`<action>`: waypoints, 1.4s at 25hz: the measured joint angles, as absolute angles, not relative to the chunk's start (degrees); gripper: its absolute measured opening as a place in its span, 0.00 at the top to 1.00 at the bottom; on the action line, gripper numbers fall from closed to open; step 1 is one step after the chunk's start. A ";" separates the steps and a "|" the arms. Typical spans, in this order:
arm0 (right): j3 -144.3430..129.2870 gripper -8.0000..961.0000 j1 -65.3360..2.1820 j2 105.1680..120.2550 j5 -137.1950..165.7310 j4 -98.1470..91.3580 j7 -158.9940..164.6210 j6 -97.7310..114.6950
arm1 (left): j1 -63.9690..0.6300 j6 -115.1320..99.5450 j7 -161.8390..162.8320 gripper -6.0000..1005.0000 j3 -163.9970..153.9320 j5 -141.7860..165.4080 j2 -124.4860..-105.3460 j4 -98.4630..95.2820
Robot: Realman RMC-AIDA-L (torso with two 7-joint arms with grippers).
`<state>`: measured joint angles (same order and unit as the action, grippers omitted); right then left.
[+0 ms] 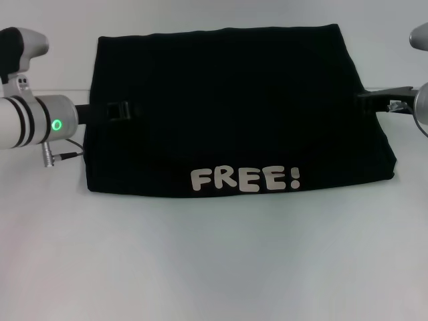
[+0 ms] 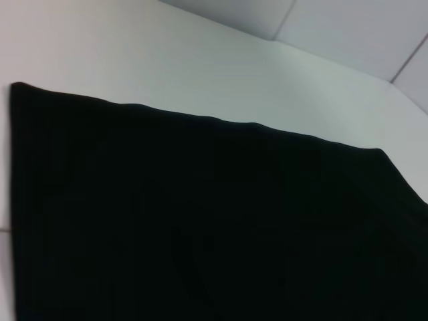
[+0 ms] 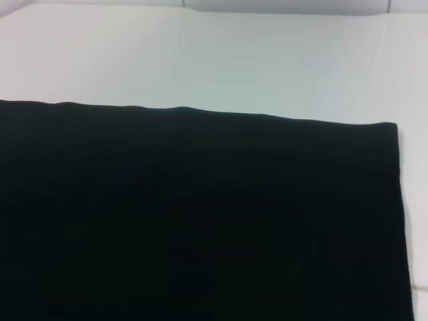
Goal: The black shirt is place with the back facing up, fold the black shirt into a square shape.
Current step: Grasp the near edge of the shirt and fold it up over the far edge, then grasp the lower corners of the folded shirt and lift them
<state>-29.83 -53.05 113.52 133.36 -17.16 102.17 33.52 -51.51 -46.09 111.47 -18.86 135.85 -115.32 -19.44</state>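
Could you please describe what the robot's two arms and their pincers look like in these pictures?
The left arm is a white-silver cylinder with black bands, a glowing green ring light, a small plug with a thin cable beneath, and a white-and-black housing above. Its left pincer is black and slim. The right arm shows only grey-white rounded parts at the picture's edge; the right pincer is black.

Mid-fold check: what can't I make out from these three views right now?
- Left gripper: head view, black fingers against the black shirt; open or shut unreadable.
- Right gripper: head view, same; grip on the shirt unclear.
- Both wrist views: only shirt and white table, no fingers.
- Layers beneath the shirt's top surface: hidden in every view.
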 joint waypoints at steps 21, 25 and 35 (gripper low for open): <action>-31.31 0.41 -48.64 114.47 133.80 -33.69 108.58 53.07 | -43.90 -65.98 121.59 0.40 -26.51 134.79 -116.65 -40.51; -31.66 0.29 -47.43 111.85 133.83 -34.73 113.47 61.82 | -39.22 -74.59 120.14 0.27 -26.76 131.99 -116.20 -42.54; -32.62 0.28 -45.97 110.58 133.93 -34.89 117.17 64.58 | -34.05 -74.78 114.90 0.14 -26.56 132.40 -117.11 -43.22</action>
